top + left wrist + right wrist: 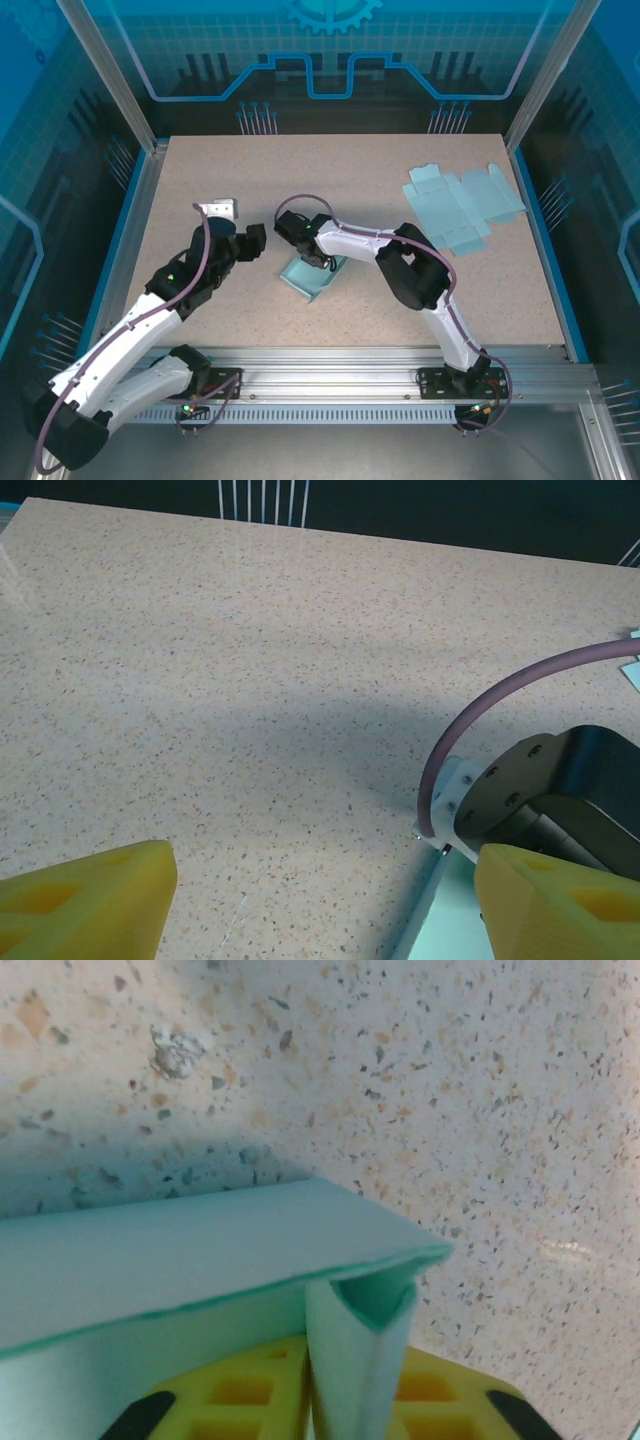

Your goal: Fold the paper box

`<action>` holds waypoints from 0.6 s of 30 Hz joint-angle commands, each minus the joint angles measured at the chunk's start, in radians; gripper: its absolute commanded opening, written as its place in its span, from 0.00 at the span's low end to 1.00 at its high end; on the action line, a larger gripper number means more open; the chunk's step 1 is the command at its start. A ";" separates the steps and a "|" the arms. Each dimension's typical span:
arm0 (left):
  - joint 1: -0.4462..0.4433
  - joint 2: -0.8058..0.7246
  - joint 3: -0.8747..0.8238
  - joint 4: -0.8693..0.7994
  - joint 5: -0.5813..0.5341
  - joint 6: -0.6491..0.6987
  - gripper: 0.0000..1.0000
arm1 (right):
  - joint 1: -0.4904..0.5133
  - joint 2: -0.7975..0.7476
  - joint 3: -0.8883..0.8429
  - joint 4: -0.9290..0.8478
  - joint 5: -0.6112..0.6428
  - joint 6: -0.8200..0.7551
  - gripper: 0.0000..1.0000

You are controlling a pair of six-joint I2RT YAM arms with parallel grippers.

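The mint paper box [308,278] lies partly folded at the table's middle. My right gripper [320,264] points down into it. In the right wrist view its yellow fingers [240,1400] stand on either side of a doubled-over wall of the paper box [355,1350], pressed against it, with a flat panel [170,1250] running off to the left. My left gripper [240,232] hovers just left of the box, open, with bare table between its yellow fingers [85,900]. The box's edge [440,925] and the right arm's wrist [550,790] sit by my left gripper's [320,910] right finger.
Flat unfolded mint box blanks [460,200] lie at the back right of the speckled table [250,170]. A purple cable [500,695] arcs over the right wrist. Blue rails edge the table on both sides.
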 commanded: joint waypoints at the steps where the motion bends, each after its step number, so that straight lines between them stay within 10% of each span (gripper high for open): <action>1: 0.038 0.007 -0.026 -0.053 -0.004 -0.045 0.80 | 0.022 0.049 -0.008 -0.042 -0.133 -0.049 0.32; 18: 0.128 0.096 -0.119 0.012 0.175 -0.109 0.76 | 0.004 -0.061 0.158 -0.070 -0.191 -0.075 0.66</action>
